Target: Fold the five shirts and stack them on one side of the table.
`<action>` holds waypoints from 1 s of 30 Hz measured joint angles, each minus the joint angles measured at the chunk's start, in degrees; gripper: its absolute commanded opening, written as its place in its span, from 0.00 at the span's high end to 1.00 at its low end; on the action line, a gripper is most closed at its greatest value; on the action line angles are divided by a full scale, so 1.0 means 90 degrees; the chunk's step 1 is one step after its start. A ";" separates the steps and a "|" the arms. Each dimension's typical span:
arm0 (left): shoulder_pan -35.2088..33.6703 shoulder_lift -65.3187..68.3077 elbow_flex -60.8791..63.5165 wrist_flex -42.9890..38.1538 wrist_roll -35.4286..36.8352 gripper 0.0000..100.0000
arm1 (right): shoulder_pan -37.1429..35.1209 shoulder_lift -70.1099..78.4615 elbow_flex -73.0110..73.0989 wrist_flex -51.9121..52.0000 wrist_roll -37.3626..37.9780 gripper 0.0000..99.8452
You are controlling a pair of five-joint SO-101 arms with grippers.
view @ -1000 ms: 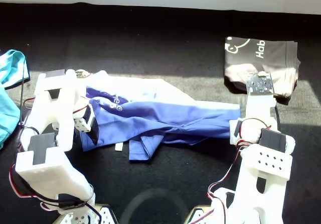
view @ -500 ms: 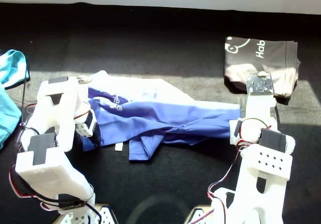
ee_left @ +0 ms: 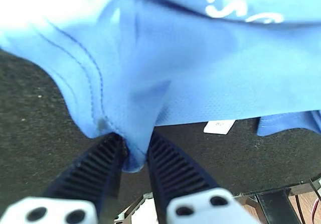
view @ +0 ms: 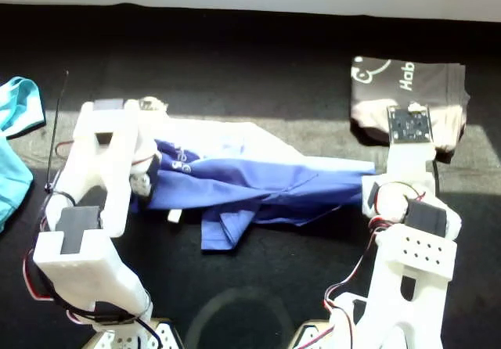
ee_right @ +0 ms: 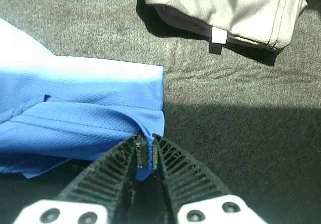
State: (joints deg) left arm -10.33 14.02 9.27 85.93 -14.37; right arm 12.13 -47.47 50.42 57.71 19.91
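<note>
I've got the blue shirt [view: 258, 185] stretched in a rumpled band across the black table [view: 235, 59]. My left gripper [ee_left: 134, 156] is pinching a bunched fold at the end of the shirt that carries the white print. My right gripper [ee_right: 145, 156] is clamped on the hem corner at the shirt's opposite end. A folded grey shirt [view: 407, 98] lies just past that right-hand end, not touching it. A teal shirt [view: 14, 138] lies crumpled well off the printed end.
</note>
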 measured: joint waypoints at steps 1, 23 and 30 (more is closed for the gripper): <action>0.0029 0.0000 -0.0371 0.0234 0.0000 0.99 | 0.0000 0.0059 -0.0039 -0.0049 0.0000 0.99; 0.0127 -0.2061 -0.5226 0.1719 0.0674 0.99 | -0.0029 0.2989 -0.8410 0.2520 -0.0010 0.99; 0.0127 -0.3223 -0.5265 0.1719 0.0674 0.99 | -0.0029 0.3087 -0.9954 0.2676 0.0156 0.99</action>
State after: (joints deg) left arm -9.19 -14.99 -38.11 101.41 -8.31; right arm 11.87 -19.69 -39.16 81.80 21.32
